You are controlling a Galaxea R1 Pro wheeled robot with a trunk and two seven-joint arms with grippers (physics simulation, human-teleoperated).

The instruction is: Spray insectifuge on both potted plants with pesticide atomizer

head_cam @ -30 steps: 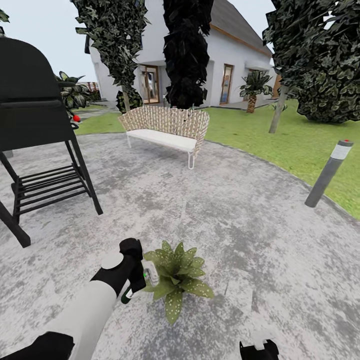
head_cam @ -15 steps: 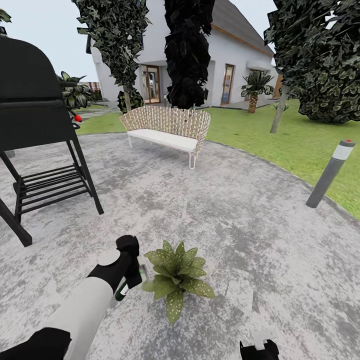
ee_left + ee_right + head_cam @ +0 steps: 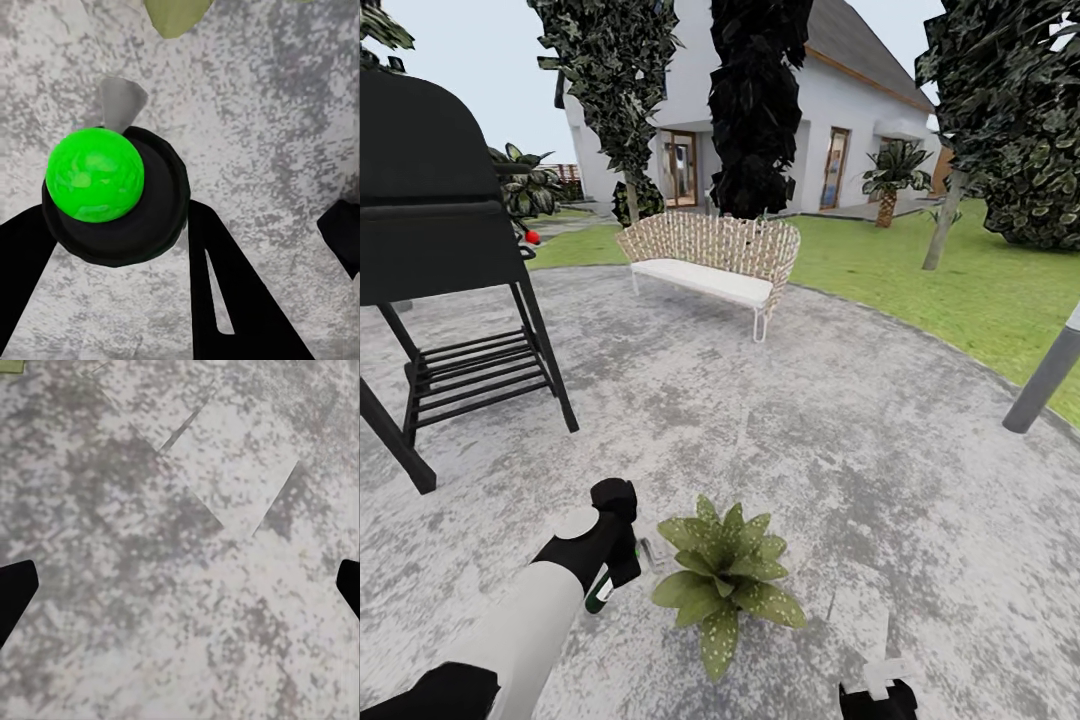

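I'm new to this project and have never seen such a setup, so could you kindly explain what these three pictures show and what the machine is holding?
These are simulator renders of a wheeled robot with two arms. The large picture comes from a camera on its head, looking down over a round stone patio. Its left hand reaches beside a potted plant with speckled leaves. Behind stand a black grill, a wicker bench, lawn and a white house.

The other two pictures come from cameras near each hand. The left one shows that hand's dark fingers closed on the pesticide atomizer, a dark bottle seen end-on with a bright green end. The right one looks at bare stone, with the right hand open and empty.
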